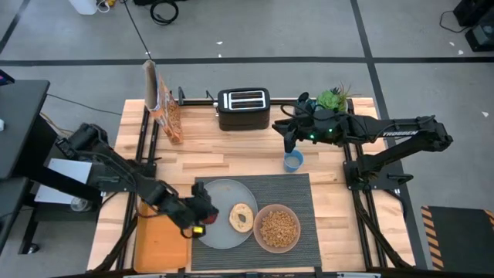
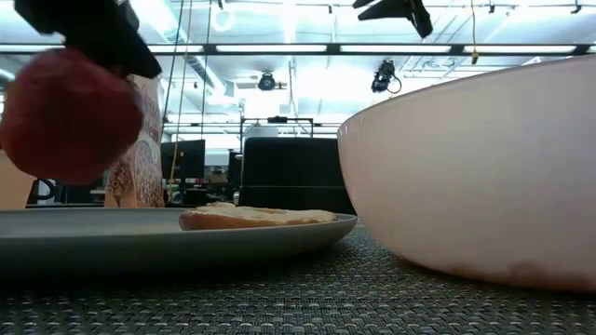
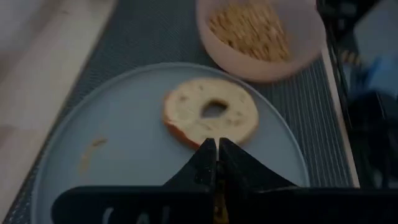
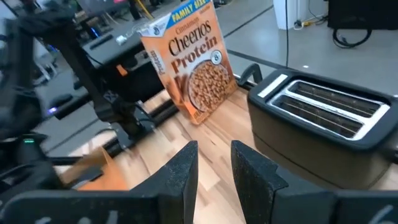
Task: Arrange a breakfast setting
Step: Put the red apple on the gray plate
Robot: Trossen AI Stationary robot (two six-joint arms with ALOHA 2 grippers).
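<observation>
A pale blue-grey plate (image 1: pixel 220 202) lies on the dark ribbed mat (image 1: pixel 297 191) with a bagel (image 1: pixel 241 217) flat on it. A pink bowl (image 1: pixel 278 228) of brown cereal stands on the mat beside the plate. My left gripper (image 1: pixel 205 215) is over the plate's left part, shut on a red apple (image 2: pixel 70 116). In the left wrist view the fingers (image 3: pixel 217 155) nearly meet and hide the apple. My right gripper (image 1: pixel 290 144) is open and empty at the far side, beside the toaster (image 1: pixel 244 108). The spoon is out of view. My left gripper comes at the apple from above, tilted about halfway between straight down and level. Its dark fingers (image 2: pixel 93 37) stand on the apple's top (image 2: pixel 88 60), and the gripper itself hides the place of contact. The apple hangs below the fingers, clear of the plate (image 2: pixel 140 228).
A small blue cup (image 1: pixel 293 161) stands at the mat's far edge below my right gripper. A cereal box (image 1: pixel 162 104) stands at the far left and a green plant (image 1: pixel 333 98) at the far right. A flat orange tray (image 1: pixel 158 241) lies left of the mat.
</observation>
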